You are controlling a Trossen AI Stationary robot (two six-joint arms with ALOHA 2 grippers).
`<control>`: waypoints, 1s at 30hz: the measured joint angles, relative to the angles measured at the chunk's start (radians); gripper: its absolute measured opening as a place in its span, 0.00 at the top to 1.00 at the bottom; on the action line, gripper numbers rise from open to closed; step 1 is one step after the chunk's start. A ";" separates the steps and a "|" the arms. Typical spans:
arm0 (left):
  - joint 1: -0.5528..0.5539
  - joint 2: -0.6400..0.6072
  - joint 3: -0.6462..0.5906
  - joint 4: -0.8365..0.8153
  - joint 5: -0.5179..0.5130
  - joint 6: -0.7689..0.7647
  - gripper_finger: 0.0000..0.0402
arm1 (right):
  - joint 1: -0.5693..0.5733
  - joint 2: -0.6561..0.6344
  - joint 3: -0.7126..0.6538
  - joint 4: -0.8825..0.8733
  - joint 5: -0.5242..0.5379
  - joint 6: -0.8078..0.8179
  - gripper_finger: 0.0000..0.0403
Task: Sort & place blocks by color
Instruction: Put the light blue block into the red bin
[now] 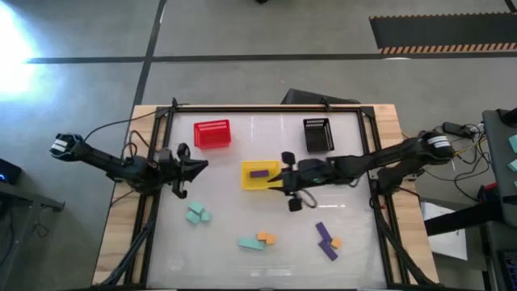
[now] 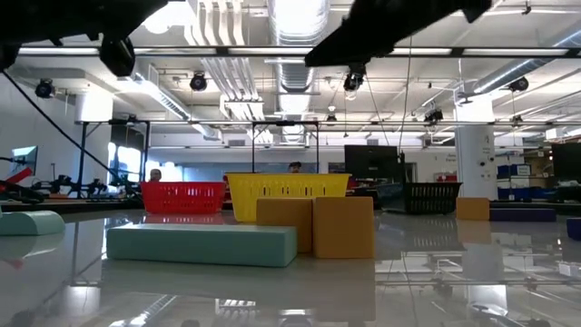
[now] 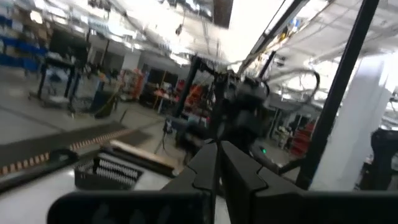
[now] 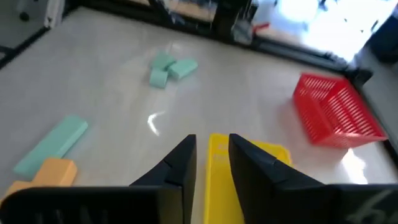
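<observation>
My right gripper hovers at the right edge of the yellow basket, fingers a little apart. A purple block lies inside that basket. Loose on the table are three small teal blocks, a teal bar touching an orange block, and purple bars with a small orange piece. My left gripper is moving, shut and level, at the table's left, above the surface. The right wrist view shows the teal blocks, the teal bar and the orange block. My right gripper points slanting down over the yellow basket; a strip of the basket's rim shows in the gap between its fingers. I cannot tell whether the fingers touch it.
A red basket stands far left of centre and a black basket far right. A dark frame rims the table. Bare table lies between the baskets and along the near edge. In the low view the teal bar and orange blocks stand nearest.
</observation>
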 joint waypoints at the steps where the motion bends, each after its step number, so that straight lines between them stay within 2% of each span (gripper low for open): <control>1: -0.005 0.025 0.011 -0.004 0.000 -0.018 0.99 | 0.000 -0.029 -0.026 0.014 0.000 -0.006 0.82; 4: -0.021 0.096 0.055 -0.052 0.004 -0.082 0.99 | 0.000 -0.116 -0.093 0.048 0.000 -0.014 0.85; 8: -0.037 0.146 0.150 -0.285 0.056 -0.233 0.99 | 0.000 -0.214 -0.158 0.064 0.000 -0.014 0.88; 13: -0.062 0.205 0.328 -0.796 0.135 -0.492 0.99 | 0.000 -0.290 -0.206 0.062 0.000 -0.017 0.89; 16: -0.079 0.265 0.448 -1.049 0.203 -0.587 0.99 | 0.000 -0.314 -0.218 0.064 0.000 -0.035 0.89; 19: -0.090 0.350 0.539 -1.252 0.347 -0.570 0.99 | 0.000 -0.326 -0.221 0.065 0.000 -0.069 0.89; 23: -0.094 0.458 0.620 -1.420 0.559 -0.454 0.99 | 0.000 -0.345 -0.221 0.064 0.000 -0.115 0.89; 26: -0.102 0.533 0.639 -1.445 0.625 -0.388 0.99 | 0.000 -0.359 -0.221 0.065 0.000 -0.135 0.89; 30: -0.111 0.605 0.648 -1.444 0.674 -0.383 0.98 | 0.000 -0.372 -0.221 0.063 0.000 -0.133 0.89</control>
